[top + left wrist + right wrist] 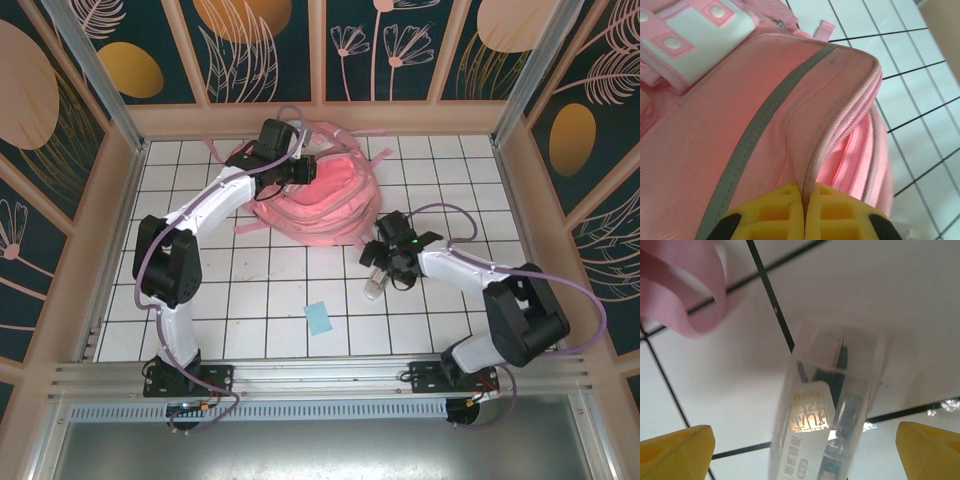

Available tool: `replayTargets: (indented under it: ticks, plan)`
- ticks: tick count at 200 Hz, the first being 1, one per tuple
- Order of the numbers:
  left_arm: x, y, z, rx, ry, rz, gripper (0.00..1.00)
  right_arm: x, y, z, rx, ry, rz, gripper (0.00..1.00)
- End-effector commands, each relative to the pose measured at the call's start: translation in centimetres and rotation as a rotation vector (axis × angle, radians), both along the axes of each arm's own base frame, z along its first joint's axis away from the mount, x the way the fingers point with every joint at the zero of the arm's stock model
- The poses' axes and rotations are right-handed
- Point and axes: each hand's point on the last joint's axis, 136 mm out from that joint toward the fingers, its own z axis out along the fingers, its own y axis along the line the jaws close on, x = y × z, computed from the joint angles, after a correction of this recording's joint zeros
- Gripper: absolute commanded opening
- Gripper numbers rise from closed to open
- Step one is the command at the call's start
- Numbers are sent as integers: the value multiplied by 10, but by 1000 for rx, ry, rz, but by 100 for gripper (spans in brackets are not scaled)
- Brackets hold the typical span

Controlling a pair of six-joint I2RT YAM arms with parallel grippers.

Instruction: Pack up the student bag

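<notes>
The student bag (322, 198) is a large pink backpack lying at the back middle of the tiled table. My left gripper (303, 171) is shut on a piped seam at the edge of the bag (765, 100), and the yellow fingers (775, 215) pinch the fabric fold of the bag. A grey stripe (755, 135) runs across the bag's panel. My right gripper (378, 276) stands open over a clear plastic pen box (373, 288). In the right wrist view the pen box (825, 415) lies on the tiles between the wide-apart fingers of the right gripper (805, 452), with a gap on each side.
A small light-blue card (319, 318) lies flat on the tiles near the front middle. A loose pink strap (680, 295) of the bag curls on the table just beyond the pen box. Wooden walls (120, 200) fence the table on three sides.
</notes>
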Motion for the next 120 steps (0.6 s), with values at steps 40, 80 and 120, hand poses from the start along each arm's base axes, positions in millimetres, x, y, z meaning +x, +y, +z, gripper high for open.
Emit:
replayTargets:
  ticks: [40,80,120]
  plan:
    - [-7,-17,73,-271,-104,-71,0,8,8,-18,-65,0,-87,83]
    - [-12,-14,78,-288,-108,-61,0,6,7,-30,-86,27,-87,62]
    - [-13,-16,84,-346,-92,-70,0,12,6,-6,-86,-32,-69,45]
